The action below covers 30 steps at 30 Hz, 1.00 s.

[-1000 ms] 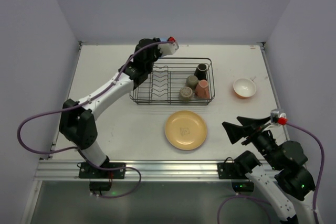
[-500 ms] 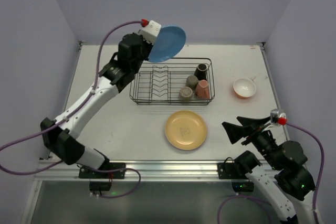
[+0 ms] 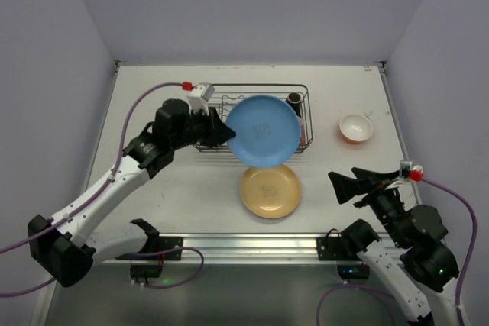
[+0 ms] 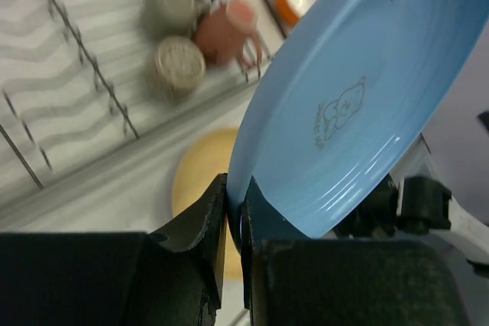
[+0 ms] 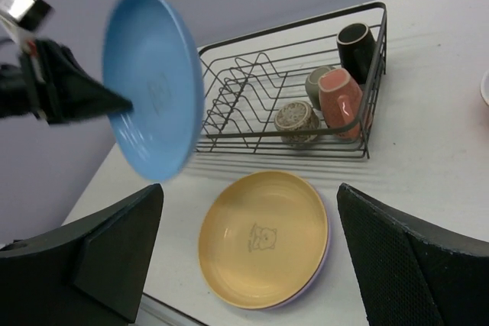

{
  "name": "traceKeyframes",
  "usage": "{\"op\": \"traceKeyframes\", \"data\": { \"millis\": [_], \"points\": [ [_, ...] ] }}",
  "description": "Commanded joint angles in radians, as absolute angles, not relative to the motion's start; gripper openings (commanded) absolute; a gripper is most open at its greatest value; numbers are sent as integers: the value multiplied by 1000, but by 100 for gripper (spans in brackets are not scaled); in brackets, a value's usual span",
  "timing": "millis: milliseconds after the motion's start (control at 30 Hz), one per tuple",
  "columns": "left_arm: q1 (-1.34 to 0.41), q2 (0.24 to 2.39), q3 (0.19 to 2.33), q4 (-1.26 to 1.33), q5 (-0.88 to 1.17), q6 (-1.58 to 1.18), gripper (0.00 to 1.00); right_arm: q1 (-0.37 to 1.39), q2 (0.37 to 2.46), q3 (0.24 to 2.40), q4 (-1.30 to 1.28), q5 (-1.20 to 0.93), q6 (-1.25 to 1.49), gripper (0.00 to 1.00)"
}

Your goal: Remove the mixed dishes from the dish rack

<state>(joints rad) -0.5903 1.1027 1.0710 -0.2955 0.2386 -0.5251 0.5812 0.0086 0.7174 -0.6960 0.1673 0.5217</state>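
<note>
Seen from above, the left gripper is clamped on the 9 o'clock rim of the blue plate, which is held tilted in the air over the front of the black wire dish rack. Four small cups sit at the rack's 3 o'clock end. A yellow plate lies on the table at the blue plate's 6 o'clock, and an orange bowl at its 3 o'clock. The right gripper hangs at the yellow plate's 3 o'clock with its jaws wide apart.
</note>
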Motion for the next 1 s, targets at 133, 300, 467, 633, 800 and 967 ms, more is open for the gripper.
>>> {"op": "traceKeyframes", "data": {
  "millis": [133, 300, 467, 633, 800, 967],
  "points": [
    [-797, 1051, 784, -247, 360, -828, 0, 578, -103, 759, -716, 276, 506, 99],
    [-874, 1092, 749, -317, 267, -850, 0, 578, -103, 749, -710, 250, 506, 99],
    [-891, 1130, 745, -388, 175, -838, 0, 578, -110, 742, -707, 230, 506, 99],
    [-890, 1273, 914, -570, 124, -761, 0, 578, -135, 733, -698, 224, 505, 99],
    [-862, 1396, 1041, -738, 119, -686, 0, 577, -150, 732, -693, 215, 503, 99],
    [-818, 1457, 1100, -742, 232, -641, 0, 578, -152, 729, -686, 195, 495, 99]
  ]
}}
